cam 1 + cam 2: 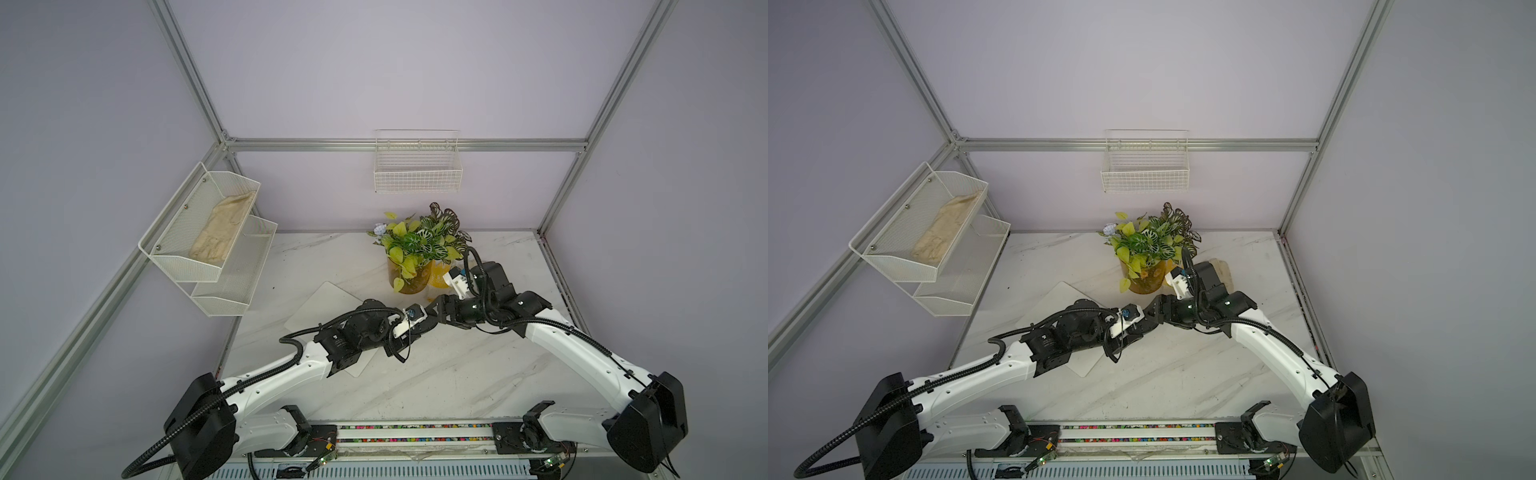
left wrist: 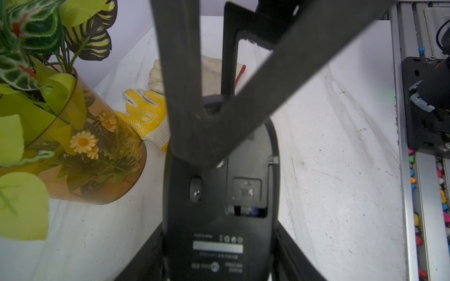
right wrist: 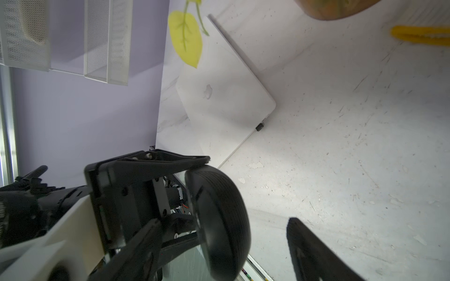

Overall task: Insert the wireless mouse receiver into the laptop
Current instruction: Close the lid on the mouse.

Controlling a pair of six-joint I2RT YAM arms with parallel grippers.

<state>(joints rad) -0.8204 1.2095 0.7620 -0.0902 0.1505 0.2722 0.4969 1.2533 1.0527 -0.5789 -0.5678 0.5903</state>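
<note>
Sticking out from the side edge of the thin white-silver laptop [image 3: 219, 102], close to a rounded corner, the tiny black stub of the wireless mouse receiver [image 3: 259, 127] touches that edge; how deep its plug sits cannot be told. The laptop lies closed and flat on the white marble-patterned tabletop [image 3: 341, 146], grey apple logo up, and in both top views the left arm crosses above part of it. Near it, above the table, the left gripper [image 3: 202, 194] pinches a black oval plastic mouse [image 2: 219, 206] between its jaws. The mouse's underside faces the left wrist camera, with a compartment in it standing open. The right gripper [image 1: 437, 309] meets it nose to nose, jaws spread wide to either side of the mouse's end, a gap showing beside one finger [image 3: 314, 248]. Behind them stand an amber translucent pot [image 2: 85, 158] of green leaves and, beside it, a yellow-dotted knit glove [image 2: 143, 114].
</note>
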